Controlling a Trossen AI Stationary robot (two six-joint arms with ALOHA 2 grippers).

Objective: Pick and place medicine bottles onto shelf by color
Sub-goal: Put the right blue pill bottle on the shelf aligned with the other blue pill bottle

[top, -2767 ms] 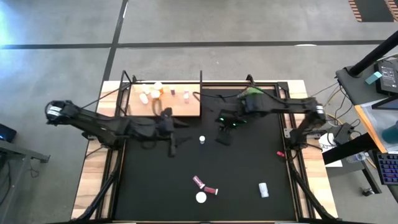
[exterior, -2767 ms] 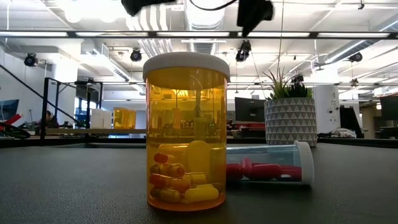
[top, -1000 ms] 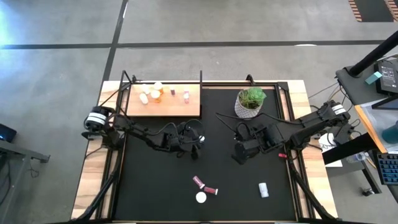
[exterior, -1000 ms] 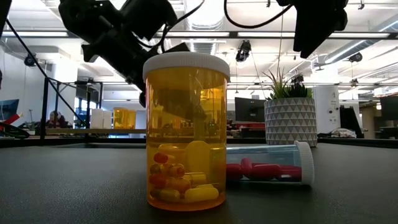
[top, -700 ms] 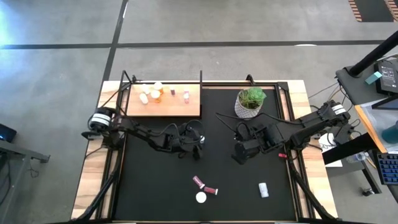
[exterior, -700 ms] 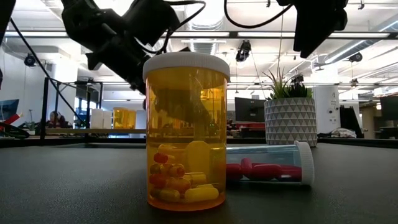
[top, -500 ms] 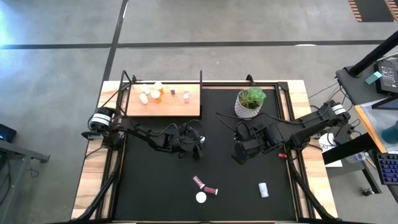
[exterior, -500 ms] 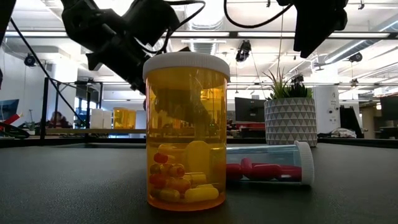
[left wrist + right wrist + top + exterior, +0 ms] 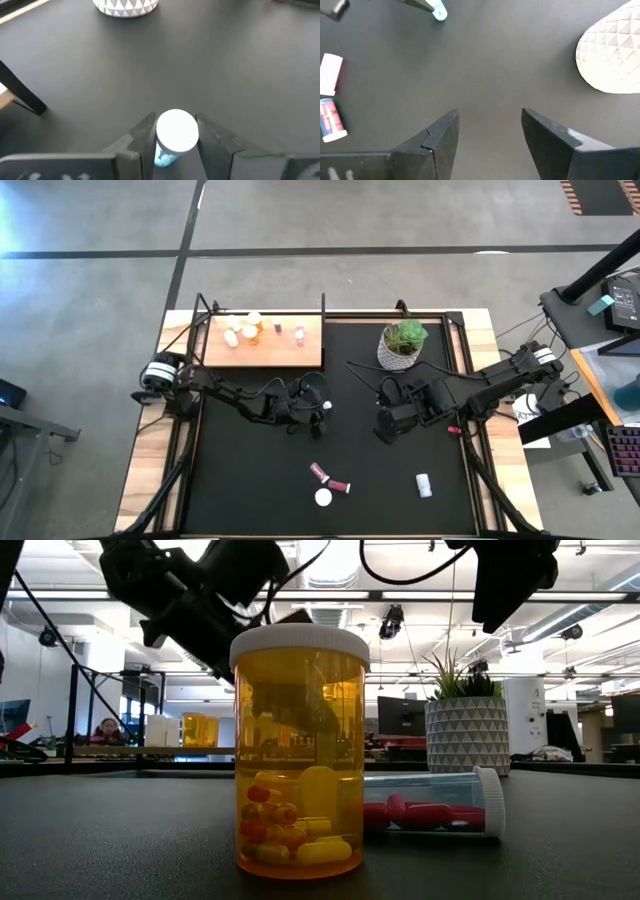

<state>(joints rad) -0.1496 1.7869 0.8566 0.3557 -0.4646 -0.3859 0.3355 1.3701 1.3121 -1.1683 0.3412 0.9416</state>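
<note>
My left gripper (image 9: pixel 318 406) is at the middle of the black mat, shut on a small clear bottle with a white cap (image 9: pixel 176 131) and pale blue pills; the bottle also shows in the high view (image 9: pixel 326 406). My right gripper (image 9: pixel 385 426) hangs open and empty over the mat (image 9: pixel 490 130), right of centre. The pale wooden shelf board (image 9: pixel 300 352) lies at the far left and bears several bottles (image 9: pixel 248 330). An amber bottle (image 9: pixel 300 750) stands upright near the front edge. A clear bottle with red capsules (image 9: pixel 430 805) lies on its side beside it. My left gripper pinches the bottle between its two fingers (image 9: pixel 146 139), on the body's opposite sides just below the white cap (image 9: pixel 162 156). The bottle stands upright in the hold, cap up. Whether its base rests on the mat, I cannot tell.
A white patterned pot with a green plant (image 9: pixel 402 345) stands at the far right of the mat, close behind my right gripper. Two maroon bottles (image 9: pixel 318 472) and a white one (image 9: pixel 424 485) lie near the front. Bare mat lies between the grippers.
My left gripper has come lower in the low view. It stays at the white-capped bottle.
</note>
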